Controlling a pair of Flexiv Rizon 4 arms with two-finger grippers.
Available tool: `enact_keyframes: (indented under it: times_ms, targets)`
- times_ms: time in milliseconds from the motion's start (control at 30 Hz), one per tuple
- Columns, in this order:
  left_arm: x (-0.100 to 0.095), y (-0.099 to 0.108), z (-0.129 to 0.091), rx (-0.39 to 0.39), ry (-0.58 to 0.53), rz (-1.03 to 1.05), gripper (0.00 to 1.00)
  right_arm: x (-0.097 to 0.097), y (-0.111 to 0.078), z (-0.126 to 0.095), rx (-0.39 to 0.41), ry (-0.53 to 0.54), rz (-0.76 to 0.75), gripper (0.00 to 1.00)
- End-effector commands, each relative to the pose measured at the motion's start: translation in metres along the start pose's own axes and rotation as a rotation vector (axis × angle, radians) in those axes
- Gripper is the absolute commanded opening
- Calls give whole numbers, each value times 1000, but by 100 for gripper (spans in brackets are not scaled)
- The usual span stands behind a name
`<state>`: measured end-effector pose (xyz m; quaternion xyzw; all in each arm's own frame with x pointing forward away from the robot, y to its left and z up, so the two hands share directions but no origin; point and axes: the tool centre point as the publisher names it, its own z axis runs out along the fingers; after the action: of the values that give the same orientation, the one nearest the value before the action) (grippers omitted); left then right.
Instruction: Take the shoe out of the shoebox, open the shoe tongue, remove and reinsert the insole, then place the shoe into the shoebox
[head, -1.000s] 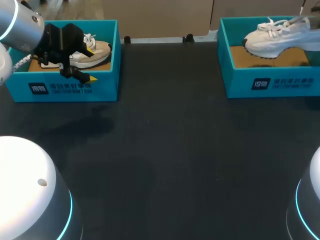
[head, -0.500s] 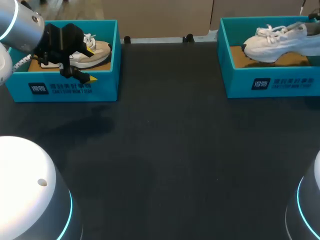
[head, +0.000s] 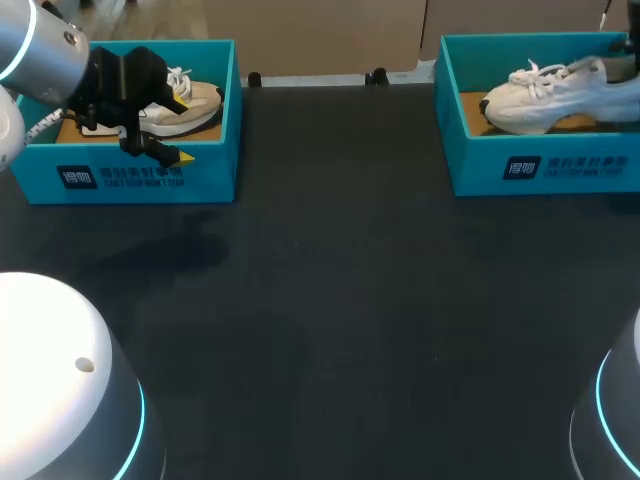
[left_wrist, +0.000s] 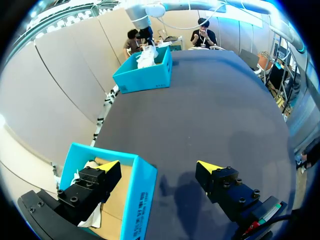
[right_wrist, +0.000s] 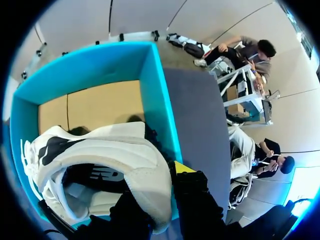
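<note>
White shoe lower in shoebox | right claw gripping (left claw unmoved)

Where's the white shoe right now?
Head view, right side: the white shoe is inside the right teal shoebox, its heel clamped in the right gripper.

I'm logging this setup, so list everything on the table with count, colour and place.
Table: one, black, under everything.
Shoeboxes: two, teal; left shoebox far left, right shoebox far right.
White shoe: one, in the right shoebox, heel gripped.
Beige shoe: one, cream, in the left shoebox.
Left gripper: one, black with yellow tips, open, straddling the left shoebox's wall.
Right gripper: one, shut on the white shoe's heel.
</note>
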<state>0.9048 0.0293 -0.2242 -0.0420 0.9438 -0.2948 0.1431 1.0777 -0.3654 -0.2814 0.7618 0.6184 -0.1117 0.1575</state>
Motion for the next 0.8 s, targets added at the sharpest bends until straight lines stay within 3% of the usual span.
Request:
enact_keyframes:
  times_ms: [33, 800]
  targets:
    - [1, 0, -1, -4, -1, 0, 100, 1, 3, 3, 4, -1, 2, 0]
    - [1, 0, -1, -4, -1, 0, 100, 12, -26, 25, 40, -26, 5, 0]
